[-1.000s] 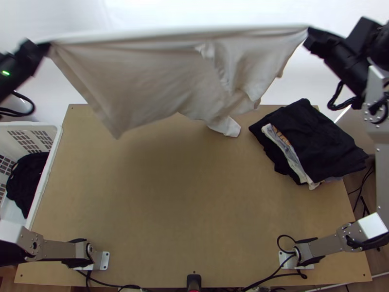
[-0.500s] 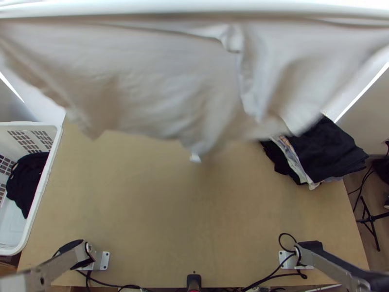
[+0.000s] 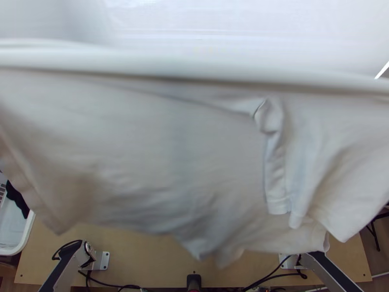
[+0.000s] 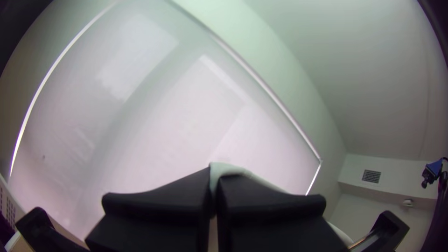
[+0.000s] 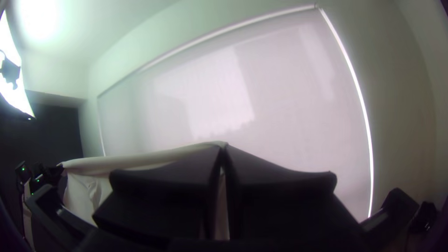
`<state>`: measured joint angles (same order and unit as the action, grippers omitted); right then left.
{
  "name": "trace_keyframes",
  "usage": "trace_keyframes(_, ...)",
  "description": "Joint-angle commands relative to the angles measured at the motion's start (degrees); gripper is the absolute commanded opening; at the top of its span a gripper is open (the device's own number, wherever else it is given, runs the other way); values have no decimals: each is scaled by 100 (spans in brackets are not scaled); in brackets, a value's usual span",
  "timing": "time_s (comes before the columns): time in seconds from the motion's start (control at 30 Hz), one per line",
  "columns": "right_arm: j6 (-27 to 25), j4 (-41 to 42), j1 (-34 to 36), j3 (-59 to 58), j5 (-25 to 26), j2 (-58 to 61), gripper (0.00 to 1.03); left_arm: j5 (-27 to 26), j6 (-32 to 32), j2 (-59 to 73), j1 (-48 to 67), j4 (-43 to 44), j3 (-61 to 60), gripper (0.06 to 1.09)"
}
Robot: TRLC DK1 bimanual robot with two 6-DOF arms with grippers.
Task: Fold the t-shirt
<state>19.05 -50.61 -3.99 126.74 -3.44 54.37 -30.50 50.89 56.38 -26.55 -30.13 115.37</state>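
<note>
My left jaws [image 4: 213, 175] are pressed together, with a pale edge of the t-shirt [image 3: 146, 146] pinched between them and a bit of cloth bulging above the tips. My right jaws [image 5: 223, 149] are closed the same way on another stretch of its upper edge. From there, in the right wrist view, the cloth runs across to my left jaws.

The t-shirt is off-white to light grey and plain where I can see it. I have it spread in the air above the desk [image 3: 146, 263], its upper edge drawn nearly straight into a smooth, rounded roll. Below that the cloth hangs in soft creases. Toward the right, a bunched ridge drops into narrow folds, with a stitched hem at the bottom of one. The lower edge is uneven and blurred, with loose points dangling over the part of the desk toward its near edge; it hides most of the top.

Under it, my left arm [image 3: 65, 265] and right arm [image 3: 333, 275] rise from the near corners. Beside the desk's left edge is a white basket [image 3: 17, 249] with black cloth [image 3: 17, 199] in it.
</note>
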Motion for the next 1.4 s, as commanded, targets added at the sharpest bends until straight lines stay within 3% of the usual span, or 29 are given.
trace_keyframes(0.0, 169, -845, -559, -1538, -51, -533, 3, -791, -484, -1279, 9, -582, -1966, 9)
trace_keyframes(0.2, 407, -1223, -840, -3981, -60, -1078, 3, -949, -1583, -3028, 492, -1355, -4770, 9)
trace_keyframes(0.33, 468, -503, -1086, -4983, -60, -911, 3, -958, -1723, -3529, 615, -1267, -6246, 9)
trace_keyframes(0.47, 486, 183, -1420, -5388, -51, -243, 3, -931, -1820, -3151, 739, -670, -6914, 9)
trace_keyframes(0.7, 266, 1378, -1438, -5291, -42, 1234, 3, -465, -2453, -1147, 888, 218, -6949, 9)
trace_keyframes(0.93, -6, 2064, -1447, -4720, -42, 2719, 3, -175, -2795, 1367, 932, 605, -5965, 9)
trace_keyframes(1.13, -323, 2248, -1394, -3893, -42, 3959, 3, 71, -3165, 3186, 941, 1194, -4831, 9)
trace_keyframes(1.37, -428, 2275, -1210, -3226, -51, 4688, 3, 396, -3419, 4979, 765, 948, -3161, 9)
